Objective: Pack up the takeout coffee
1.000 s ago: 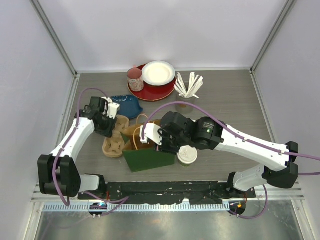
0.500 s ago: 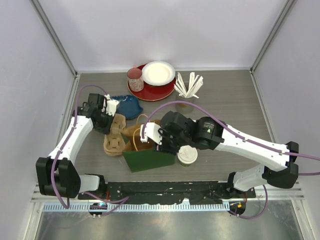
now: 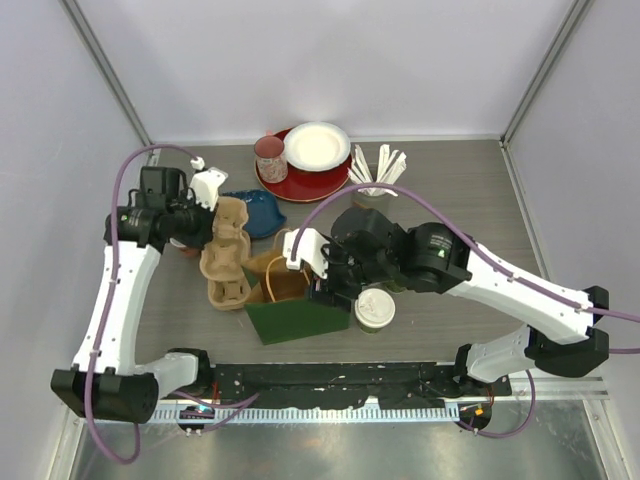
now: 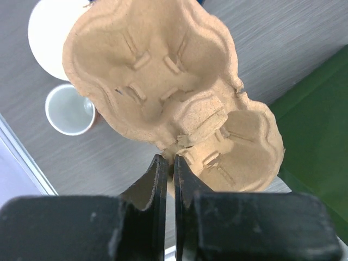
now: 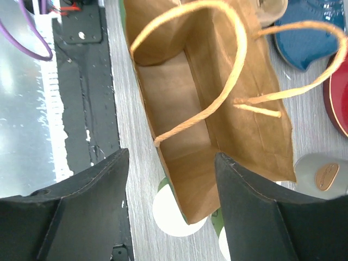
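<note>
Two claws: we've got the left gripper [image 4: 167, 160] pinched tight on the edge of the cup carrier [image 4: 163, 70]. Right gripper [image 5: 171, 156] stands spread over the open paper bag [image 5: 261, 130]; lidded coffee cup [image 3: 375, 311] sits just beside it.

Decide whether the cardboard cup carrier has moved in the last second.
Yes. Held by the left gripper, the cup carrier has shifted toward the back, now beside the blue dish.
</note>
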Tool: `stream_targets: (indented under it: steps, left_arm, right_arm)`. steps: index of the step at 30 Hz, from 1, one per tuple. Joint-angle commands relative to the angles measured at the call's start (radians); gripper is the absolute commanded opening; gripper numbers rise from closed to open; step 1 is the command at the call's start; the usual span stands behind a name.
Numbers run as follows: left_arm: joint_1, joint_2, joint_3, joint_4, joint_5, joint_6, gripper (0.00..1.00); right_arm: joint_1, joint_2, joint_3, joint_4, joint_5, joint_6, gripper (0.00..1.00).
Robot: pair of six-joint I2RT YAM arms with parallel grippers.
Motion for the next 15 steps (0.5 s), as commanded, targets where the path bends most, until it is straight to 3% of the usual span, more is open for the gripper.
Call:
stream_targets:
  steps: [1, 6, 10, 13, 15]
  left_arm:
    - [0.005, -0.087, 0.127, -0.082, 0.147, 0.140, 0.00]
    - [0.005, -0.084, 0.281, -0.143, 0.202, 0.280, 0.00]
    - [0.005, -0.043, 0.457, -0.209, 0.236, 0.358, 0.00]
    - [-0.017, -0.012, 0.570, -0.237, 0.300, 0.390, 0.00]
    - [-0.043, 0.011, 0.627, -0.240, 0.297, 0.358, 0.00]
  right_arm:
    - [0.004, -0.027, 0.117, -0.020, -0.095, 0.045, 0.70]
    - [0.002, -0.007, 0.253, -0.072, -0.146, 0.091, 0.80]
    - [0.004, -0.001, 0.347, -0.072, -0.160, 0.137, 0.82]
    - [0.002, -0.013, 0.405, 0.028, -0.053, 0.191, 0.81]
    - [0.004, -0.013, 0.440, 0.135, 0.136, 0.244, 0.72]
